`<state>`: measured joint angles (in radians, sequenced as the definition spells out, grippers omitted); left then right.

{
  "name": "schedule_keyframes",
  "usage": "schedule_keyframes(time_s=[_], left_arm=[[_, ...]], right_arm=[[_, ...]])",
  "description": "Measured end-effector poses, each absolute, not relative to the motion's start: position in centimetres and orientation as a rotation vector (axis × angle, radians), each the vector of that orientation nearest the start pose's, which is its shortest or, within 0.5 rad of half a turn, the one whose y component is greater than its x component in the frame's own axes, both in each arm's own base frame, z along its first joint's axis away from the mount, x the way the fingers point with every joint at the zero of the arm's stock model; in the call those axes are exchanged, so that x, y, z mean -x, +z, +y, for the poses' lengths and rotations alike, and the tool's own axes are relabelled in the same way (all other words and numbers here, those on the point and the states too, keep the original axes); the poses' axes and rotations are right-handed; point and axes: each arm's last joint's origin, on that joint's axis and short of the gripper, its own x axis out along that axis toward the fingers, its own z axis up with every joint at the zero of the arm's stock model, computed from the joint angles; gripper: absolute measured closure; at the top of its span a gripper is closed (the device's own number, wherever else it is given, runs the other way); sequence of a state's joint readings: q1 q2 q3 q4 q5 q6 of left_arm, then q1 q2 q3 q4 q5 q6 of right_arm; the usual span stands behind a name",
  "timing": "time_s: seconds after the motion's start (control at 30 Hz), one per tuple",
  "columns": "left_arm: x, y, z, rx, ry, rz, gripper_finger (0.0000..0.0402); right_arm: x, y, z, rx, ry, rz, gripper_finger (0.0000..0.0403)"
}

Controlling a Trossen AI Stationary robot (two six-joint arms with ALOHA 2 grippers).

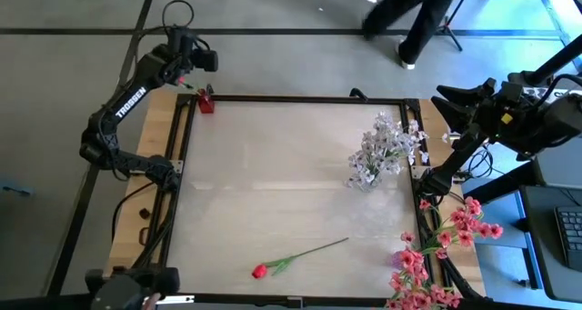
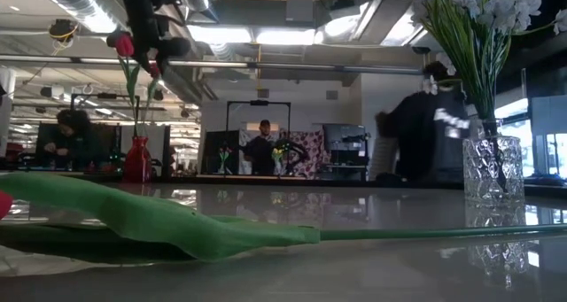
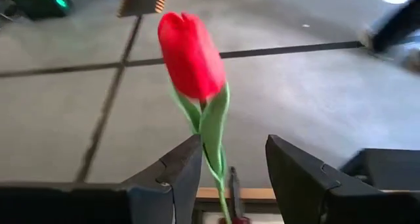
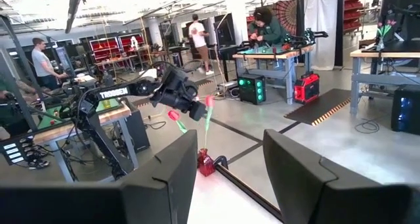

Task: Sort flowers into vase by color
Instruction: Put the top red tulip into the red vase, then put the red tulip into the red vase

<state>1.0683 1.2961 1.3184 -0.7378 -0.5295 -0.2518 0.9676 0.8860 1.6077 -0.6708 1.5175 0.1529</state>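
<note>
Three red tulips are showing: one (image 1: 260, 271) is lying on the bench (image 1: 273, 183), and two are standing in the small red vase (image 1: 206, 103). Two vases are sitting on the bench, the red one and a clear glass one (image 2: 493, 171) carrying one spray of white blossoms (image 1: 382, 146). One bunch of pink blossoms (image 1: 432, 255) is resting at the bench's edge (its stems are too tangled to count). Two arms are reaching in, each bearing one two-fingered tool
</note>
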Motion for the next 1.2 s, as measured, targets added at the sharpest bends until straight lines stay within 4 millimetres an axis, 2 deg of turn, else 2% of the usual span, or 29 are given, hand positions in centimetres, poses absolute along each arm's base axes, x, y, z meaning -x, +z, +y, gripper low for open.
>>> schedule_keyframes(time_s=[0.33, 0.6, 0.83, 0.93, 1.2], left_arm=[[-10.4, 39.7, 23.0, 0.48, 1.486, 0.526, 0.0239], [-10.2, 44.6, 21.7, 0.475, 1.363, 0.376, 0.0241], [-10.6, 48.2, 20.2, 0.497, 1.074, 0.217, 0.0241], [-11.5, 49.1, 19.5, 0.48, 0.951, 0.185, 0.0241], [-13.5, 49.6, 17.8, 0.418, 0.823, 0.189, 0.0241]], right_arm=[[-6.1, 51.8, 3.7, -0.193, -0.522, -0.056, 0.0228], [-6.1, 51.8, 3.7, -0.191, -0.521, -0.055, 0.0228], [-6.1, 51.8, 3.7, -0.17, -0.532, -0.05, 0.0228], [-6.0, 51.8, 3.7, -0.17, -0.539, -0.05, 0.0228], [-6.0, 51.8, 3.6, -0.171, -0.54, -0.051, 0.0228]])
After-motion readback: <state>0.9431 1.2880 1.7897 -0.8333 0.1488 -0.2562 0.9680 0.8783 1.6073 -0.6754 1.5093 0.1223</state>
